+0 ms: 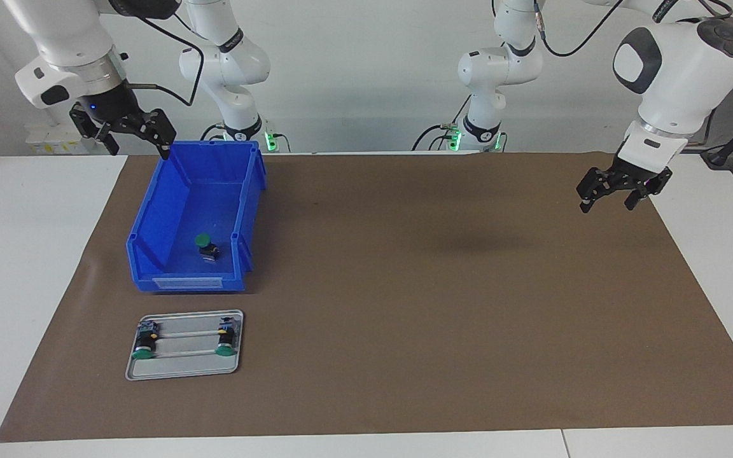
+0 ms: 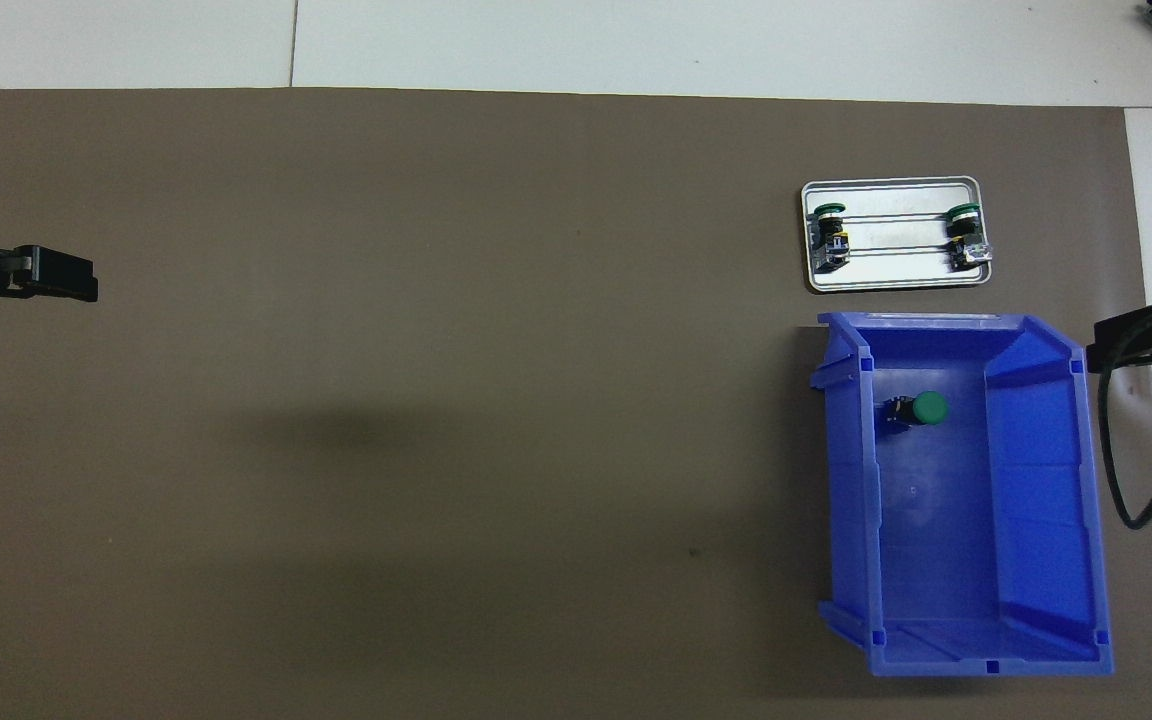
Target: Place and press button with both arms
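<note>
One green-capped button (image 1: 206, 245) stands upright in the blue bin (image 1: 175, 280); it also shows in the overhead view (image 2: 919, 409). Two more buttons (image 1: 144, 344) (image 1: 226, 341) lie on the small metal tray (image 1: 182, 369), one at each end. My right gripper (image 1: 139, 150) is open and empty, raised over the bin's outer rim. My left gripper (image 1: 606, 205) is open and empty, up over the mat's edge at the left arm's end. Both grippers also show at the edges of the overhead view (image 2: 1131, 335) (image 2: 46, 277).
The bin (image 2: 1086, 500) and the tray (image 2: 896, 283) stand on a brown mat (image 1: 436, 305) at the right arm's end of the table, the tray farther from the robots than the bin. White tabletop (image 1: 23, 286) borders the mat.
</note>
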Controlling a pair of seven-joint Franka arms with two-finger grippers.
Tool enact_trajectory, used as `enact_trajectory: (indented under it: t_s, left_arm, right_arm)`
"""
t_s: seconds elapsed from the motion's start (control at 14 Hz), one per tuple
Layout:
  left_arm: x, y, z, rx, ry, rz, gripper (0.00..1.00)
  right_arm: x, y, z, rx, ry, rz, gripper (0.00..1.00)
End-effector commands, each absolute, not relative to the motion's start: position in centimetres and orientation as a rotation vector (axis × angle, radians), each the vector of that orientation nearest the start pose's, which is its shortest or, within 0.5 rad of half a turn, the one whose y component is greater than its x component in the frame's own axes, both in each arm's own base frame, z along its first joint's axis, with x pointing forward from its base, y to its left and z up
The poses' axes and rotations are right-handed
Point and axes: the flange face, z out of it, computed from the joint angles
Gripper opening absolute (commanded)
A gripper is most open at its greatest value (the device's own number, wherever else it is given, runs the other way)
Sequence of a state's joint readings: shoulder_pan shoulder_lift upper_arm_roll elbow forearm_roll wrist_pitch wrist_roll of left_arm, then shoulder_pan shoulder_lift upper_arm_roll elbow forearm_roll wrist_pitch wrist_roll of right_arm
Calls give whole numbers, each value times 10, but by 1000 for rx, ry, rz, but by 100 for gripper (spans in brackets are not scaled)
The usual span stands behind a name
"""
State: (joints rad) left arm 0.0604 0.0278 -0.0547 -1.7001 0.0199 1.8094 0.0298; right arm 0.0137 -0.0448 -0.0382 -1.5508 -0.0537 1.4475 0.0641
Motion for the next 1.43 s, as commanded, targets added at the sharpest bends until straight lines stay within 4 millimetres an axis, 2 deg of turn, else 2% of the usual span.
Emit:
enact_trajectory:
  t_s: [0.0, 0.36, 1.36]
  left_arm:
    - [571, 8, 571, -3100, 31, -123, 100]
    - [571, 8, 571, -3100, 31, -123, 100]
    - [571, 8, 571, -3100, 31, -123, 100]
  right_arm:
    - [526, -22, 651, -3137, 130, 108, 100]
    - [524, -26, 645, -3165, 116, 124, 100]
    - [523, -25, 646, -3187, 123, 117, 100]
